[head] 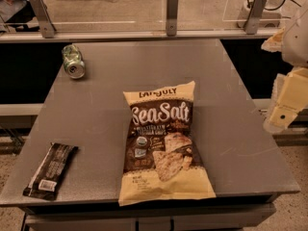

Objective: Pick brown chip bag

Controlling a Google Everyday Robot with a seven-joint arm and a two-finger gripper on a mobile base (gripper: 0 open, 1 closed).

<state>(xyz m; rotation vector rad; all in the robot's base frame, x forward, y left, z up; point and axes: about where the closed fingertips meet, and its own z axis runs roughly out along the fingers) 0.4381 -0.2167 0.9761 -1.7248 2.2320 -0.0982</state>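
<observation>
The brown chip bag (pixel 162 142) lies flat on the grey table (pixel 231 129), near the front edge and about the middle. It has a dark brown middle, cream-yellow top and bottom, white "Sea Salt" lettering and pictured tortilla chips. My gripper (pixel 284 107) hangs at the right edge of the view, beyond the table's right side, well to the right of the bag and apart from it. It holds nothing that I can see.
A green drink can (pixel 73 61) lies on its side at the table's back left. A small dark snack-bar wrapper (pixel 50 171) with a white label lies at the front left. A glass barrier with metal posts (pixel 172 12) runs behind the table.
</observation>
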